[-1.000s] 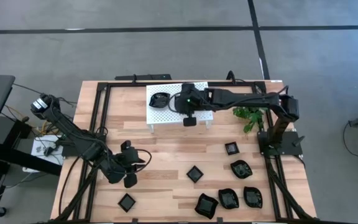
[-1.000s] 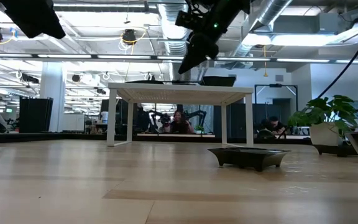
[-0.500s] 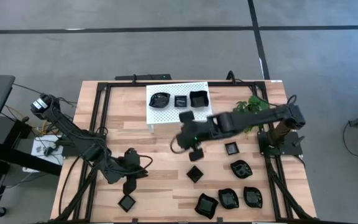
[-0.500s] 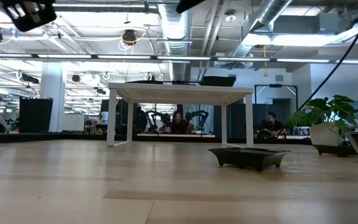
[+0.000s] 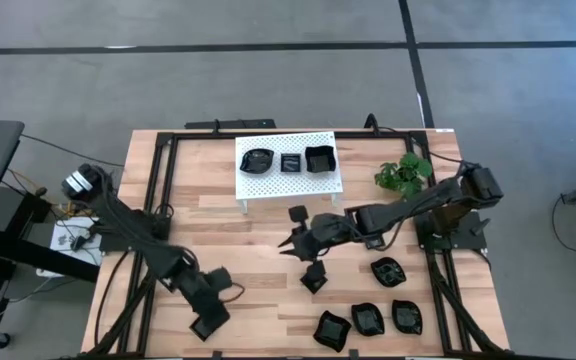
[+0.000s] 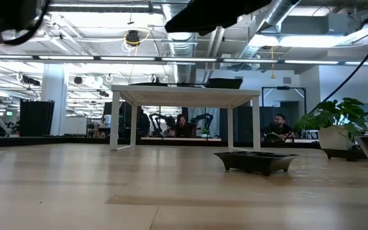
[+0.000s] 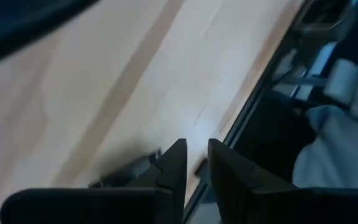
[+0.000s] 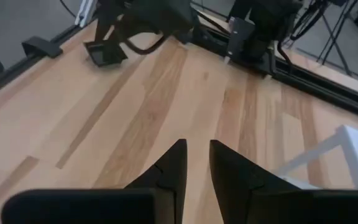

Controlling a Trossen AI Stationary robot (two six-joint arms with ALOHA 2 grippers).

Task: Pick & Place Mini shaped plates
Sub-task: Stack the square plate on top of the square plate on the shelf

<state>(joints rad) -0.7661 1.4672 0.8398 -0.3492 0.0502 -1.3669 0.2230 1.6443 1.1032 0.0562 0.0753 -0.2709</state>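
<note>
Three glossy black mini plates (image 5: 290, 160) lie on top of the white perforated rack (image 5: 288, 182) at the table's far side. Several more sit flat on the wood at the near right, among them a square one (image 5: 313, 279) and a wavy-rimmed one (image 5: 386, 270). My right gripper (image 8: 197, 158) hangs slightly open over the table's middle (image 5: 298, 243), just beyond that square plate. My left gripper (image 7: 197, 163) is slightly open and low at the near left (image 5: 208, 318). It stands over a single small plate (image 7: 126, 171), which shows blurred beside its fingers.
A small green plant (image 5: 403, 175) stands right of the rack. Black frame rails (image 5: 158, 215) run along the table's left and right edges. Bare wood (image 5: 238, 235) lies between the rack and the near plates. The low view shows one plate (image 6: 254, 160) in front of the rack's legs.
My right gripper left the rack top and swung toward the near edge to the table's middle, uncovering a square plate that now lies at the rack's right end. My left gripper moved toward the near edge and came over the single near-left plate.
</note>
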